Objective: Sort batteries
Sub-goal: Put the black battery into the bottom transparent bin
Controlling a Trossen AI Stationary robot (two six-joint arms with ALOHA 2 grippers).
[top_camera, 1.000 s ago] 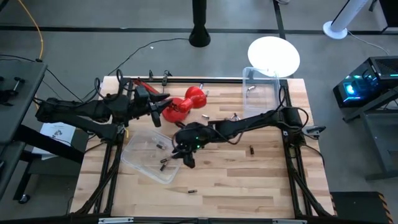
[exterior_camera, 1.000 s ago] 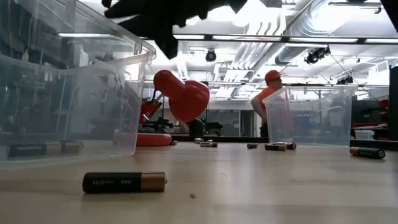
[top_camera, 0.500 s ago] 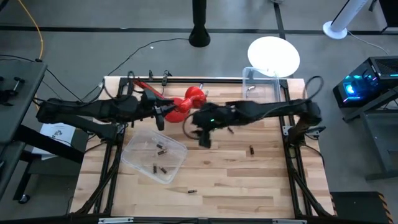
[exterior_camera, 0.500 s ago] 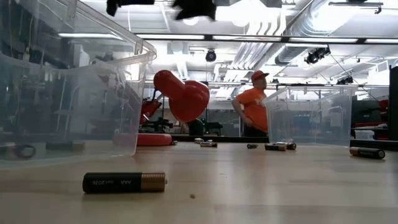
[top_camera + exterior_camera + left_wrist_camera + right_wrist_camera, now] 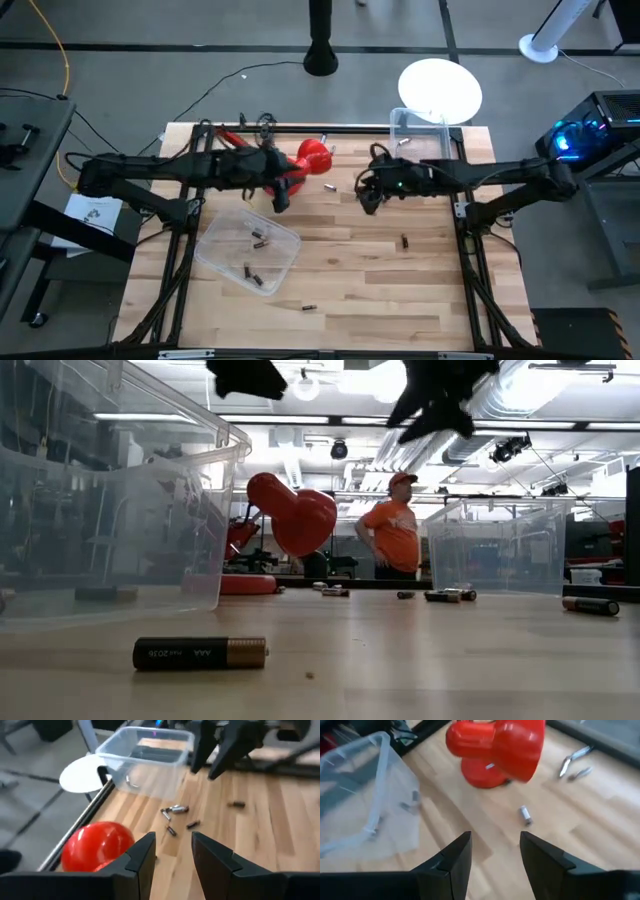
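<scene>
Batteries lie scattered on the wooden table: a silvery group (image 5: 174, 810) near the far clear bin (image 5: 420, 135), a dark one (image 5: 405, 240), and one at the near edge (image 5: 200, 652). Several more (image 5: 258, 237) rest in the near-left clear bin (image 5: 225, 262). My left gripper (image 5: 172, 852) hovers open beside the red plunger-like tool (image 5: 310, 158). My right gripper (image 5: 495, 850) hovers open above the table's middle (image 5: 368, 195), with a small battery (image 5: 525, 814) on the wood ahead of it. Both hang high in the low view.
The red tool (image 5: 495, 750) stands between the two grippers near the far edge. A white round disc (image 5: 440, 90) sits beyond the far bin. Bare wood lies toward the near and right sides. A person in orange (image 5: 390, 540) stands in the room behind.
My right gripper has risen from over the near-left bin and swung toward the table's far right, ending above the middle. My left gripper has shifted toward the right, alongside the red tool. A battery inside the near-left bin has rolled. The person behind has walked leftward.
</scene>
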